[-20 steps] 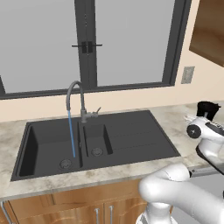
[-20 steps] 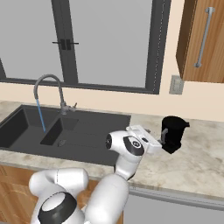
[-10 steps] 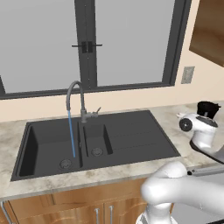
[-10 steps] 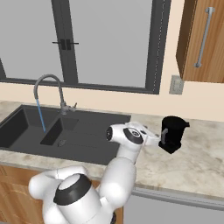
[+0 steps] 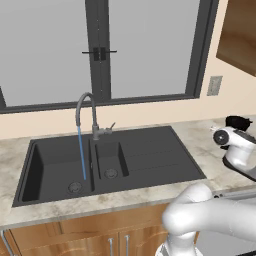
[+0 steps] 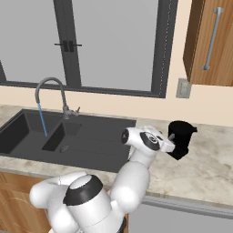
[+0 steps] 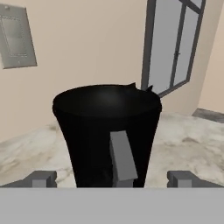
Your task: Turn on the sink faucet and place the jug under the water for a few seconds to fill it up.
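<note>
Speckled counter (image 6: 205, 168) under a dark-framed window (image 5: 100, 50): water running, gripper closing in on the jug.

Sink (image 5: 150, 155) fills the counter at 9 o'clock, with bare stone to spare around the jug (image 6: 181, 139) at 3 o'clock, near the wall and its outlet (image 6: 184, 88). Tap (image 5: 87, 112) arches over the large basin and the water (image 5: 81, 152) drops straight to the drain. Since a second ago the arm has swung right and reached nearer the jug. Wrist level, gripper (image 7: 111, 178) facing the jug's handle (image 7: 122, 159), jaws spread wide with fingertips (image 7: 41, 178) either side, holding nothing.
</note>
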Robot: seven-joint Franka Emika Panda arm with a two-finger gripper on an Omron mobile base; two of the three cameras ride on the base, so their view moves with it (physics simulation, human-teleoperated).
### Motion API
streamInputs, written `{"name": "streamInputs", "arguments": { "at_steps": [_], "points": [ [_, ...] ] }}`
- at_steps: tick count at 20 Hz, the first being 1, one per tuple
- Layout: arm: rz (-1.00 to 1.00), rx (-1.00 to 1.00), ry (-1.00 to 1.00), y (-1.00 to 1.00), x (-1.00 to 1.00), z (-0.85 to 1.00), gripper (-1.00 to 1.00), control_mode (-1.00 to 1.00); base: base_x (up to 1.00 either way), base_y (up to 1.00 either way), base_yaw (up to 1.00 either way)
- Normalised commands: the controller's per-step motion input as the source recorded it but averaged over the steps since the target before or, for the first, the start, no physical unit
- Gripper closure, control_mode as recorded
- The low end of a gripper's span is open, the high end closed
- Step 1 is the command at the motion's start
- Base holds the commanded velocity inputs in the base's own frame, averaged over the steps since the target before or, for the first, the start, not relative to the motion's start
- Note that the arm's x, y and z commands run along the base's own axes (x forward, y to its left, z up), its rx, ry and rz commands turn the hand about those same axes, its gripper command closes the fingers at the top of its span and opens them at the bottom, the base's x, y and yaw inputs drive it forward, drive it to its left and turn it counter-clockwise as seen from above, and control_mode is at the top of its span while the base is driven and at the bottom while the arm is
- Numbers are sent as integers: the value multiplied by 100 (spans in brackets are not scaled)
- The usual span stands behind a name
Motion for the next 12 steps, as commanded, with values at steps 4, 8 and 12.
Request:
{"name": "streamInputs", "arguments": {
  "at_steps": [4,8,12],
  "points": [
    [0,7,0,-28,3,0,-100,-100,0,0,0],
    [0,5,0,-16,1,-1,-100,-100,0,0,0],
    [3,0,0,0,0,-8,-100,-100,0,0,0]
  ]
}}
